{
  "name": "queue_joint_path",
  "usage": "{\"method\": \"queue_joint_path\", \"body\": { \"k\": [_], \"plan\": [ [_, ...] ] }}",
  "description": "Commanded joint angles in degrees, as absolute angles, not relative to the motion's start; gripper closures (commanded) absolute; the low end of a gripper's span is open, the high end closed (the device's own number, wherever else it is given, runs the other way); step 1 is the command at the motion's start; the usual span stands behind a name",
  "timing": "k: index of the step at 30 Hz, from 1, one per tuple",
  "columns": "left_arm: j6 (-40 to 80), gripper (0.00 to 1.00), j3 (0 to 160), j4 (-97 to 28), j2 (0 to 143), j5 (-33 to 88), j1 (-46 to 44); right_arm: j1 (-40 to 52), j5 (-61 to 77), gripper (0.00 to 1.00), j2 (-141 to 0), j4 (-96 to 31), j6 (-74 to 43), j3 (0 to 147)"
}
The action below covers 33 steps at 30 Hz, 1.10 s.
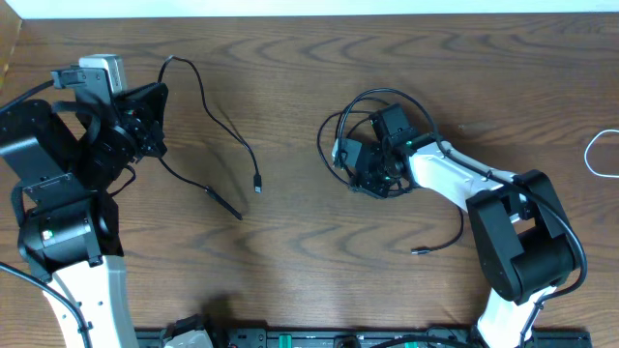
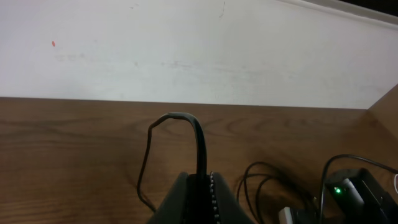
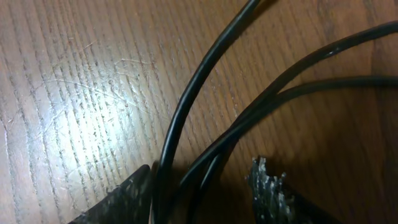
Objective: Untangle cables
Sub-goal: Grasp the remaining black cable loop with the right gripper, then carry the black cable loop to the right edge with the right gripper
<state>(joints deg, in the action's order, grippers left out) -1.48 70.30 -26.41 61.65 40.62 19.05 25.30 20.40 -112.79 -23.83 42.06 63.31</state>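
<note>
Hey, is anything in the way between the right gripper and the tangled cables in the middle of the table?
Nothing visible. The right gripper sits right over the black cables, its fingers open on either side of several strands, with only the bare wooden table around them.

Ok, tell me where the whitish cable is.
In the overhead view the whitish cable lies as a loop at the picture's right edge, partly cut off, beyond the right arm and apart from the black cables.
</note>
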Motion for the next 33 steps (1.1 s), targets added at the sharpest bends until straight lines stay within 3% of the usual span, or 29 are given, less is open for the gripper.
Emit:
{"method": "queue_joint_path", "body": {
  "k": [1, 2, 3, 5, 17, 27, 33],
  "plan": [
    [-1.4, 0.92, 70.8, -26.3, 61.4, 41.6, 18.9, 26.3, 15.0, 0.65, -124.2, -29.1, 38.5, 53.5],
    [-1.4, 0.93, 70.8, -26.3, 61.4, 41.6, 18.9, 26.3, 15.3, 0.75, -124.2, -29.1, 38.5, 53.5],
    [-1.4, 0.92, 70.8, -26.3, 61.4, 41.6, 18.9, 26.3, 15.6, 0.91, -124.2, -29.0, 38.1, 53.5],
    [-1.4, 0.93, 70.8, -26.3, 61.4, 41.6, 18.9, 26.3, 16.1, 0.99, -124.2, -28.9, 38.1, 53.5],
    [-1.4, 0.92, 70.8, -26.3, 61.4, 41.6, 18.9, 26.3, 16.7, 0.99, -124.0, -29.5, 34.5, 55.2],
    [-1.4, 0.93, 70.8, -26.6, 61.4, 41.6, 18.9, 26.2, 14.0, 0.99, -116.1, -43.6, 32.5, 70.9],
    [-1.4, 0.92, 70.8, -26.6, 61.4, 41.6, 18.9, 25.9, 4.1, 0.99, -107.4, -47.7, 26.3, 82.9]
  ]
}}
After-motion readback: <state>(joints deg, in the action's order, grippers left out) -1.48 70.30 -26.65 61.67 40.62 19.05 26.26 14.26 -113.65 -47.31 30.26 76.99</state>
